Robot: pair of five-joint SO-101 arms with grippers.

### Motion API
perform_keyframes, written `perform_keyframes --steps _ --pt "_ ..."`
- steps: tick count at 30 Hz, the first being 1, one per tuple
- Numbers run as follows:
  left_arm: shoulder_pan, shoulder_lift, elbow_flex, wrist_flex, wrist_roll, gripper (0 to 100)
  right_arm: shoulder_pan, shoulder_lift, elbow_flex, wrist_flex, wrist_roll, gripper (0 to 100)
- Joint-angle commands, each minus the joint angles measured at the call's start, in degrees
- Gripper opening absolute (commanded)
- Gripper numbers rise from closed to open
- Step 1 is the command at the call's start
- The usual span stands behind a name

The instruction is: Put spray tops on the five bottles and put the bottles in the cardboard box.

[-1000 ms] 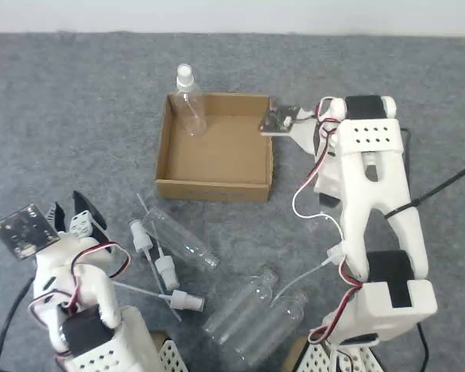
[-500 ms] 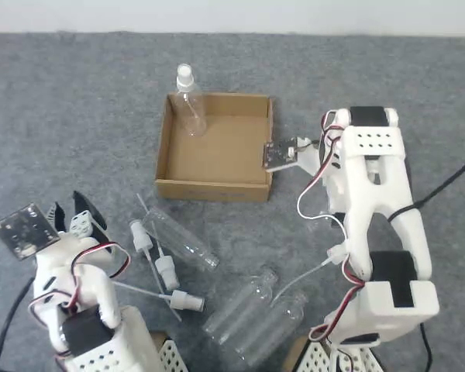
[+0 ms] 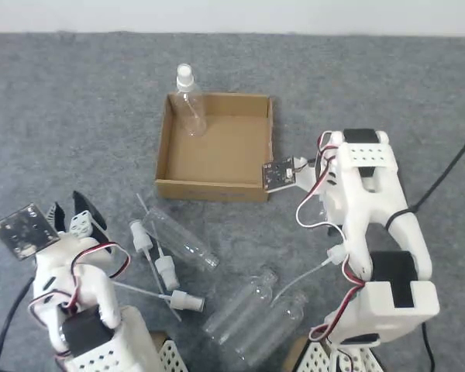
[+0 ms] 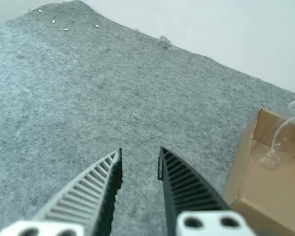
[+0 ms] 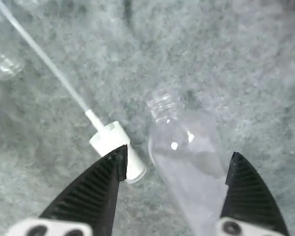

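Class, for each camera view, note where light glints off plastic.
Right wrist view: a small bright glint on the capless bottle. High view: streaky highlights along the lying bottles. Left wrist view: pale reflections on the upright bottle in the cardboard box.

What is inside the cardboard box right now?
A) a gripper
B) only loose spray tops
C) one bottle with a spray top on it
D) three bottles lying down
C: a single bottle with a spray top on it stands upright in a far corner of the cardboard box.
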Motion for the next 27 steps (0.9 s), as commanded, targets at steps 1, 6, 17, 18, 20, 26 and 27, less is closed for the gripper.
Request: perform_keyframes --steps 1,6,17,18,20,26,27 --pt "-0.09 -0.7 -0.66 -1.76 -0.35 12 0.66 -3.82 1.85 -4.88 0.79 27.0" --pt "-0.09 -0.7 -0.66 -1.76 -0.35 12 1.63 -3.82 5.19 -11.91 0.44 27.0" --pt "0.0 -0.7 -0.66 -1.76 -0.44 12 5.41 -3.82 5.19 -18.51 -8.35 24.0" --pt "0.0 -0.7 -0.66 -1.76 -0.44 12 5.32 -3.82 5.19 -18.95 -9.58 22.0" --pt "0.0 -0.7 -0.66 -1.76 -0.44 12 5.14 -3.82 5.19 -19.65 -12.84 18.6" --pt "0.0 -0.7 -0.66 -1.76 -0.44 12 5.14 -3.91 5.01 -19.74 -23.65 16.6" --pt "0.0 -0.7 -0.66 -1.76 -0.44 12 5.14 -3.91 5.01 -19.74 -25.32 16.6"
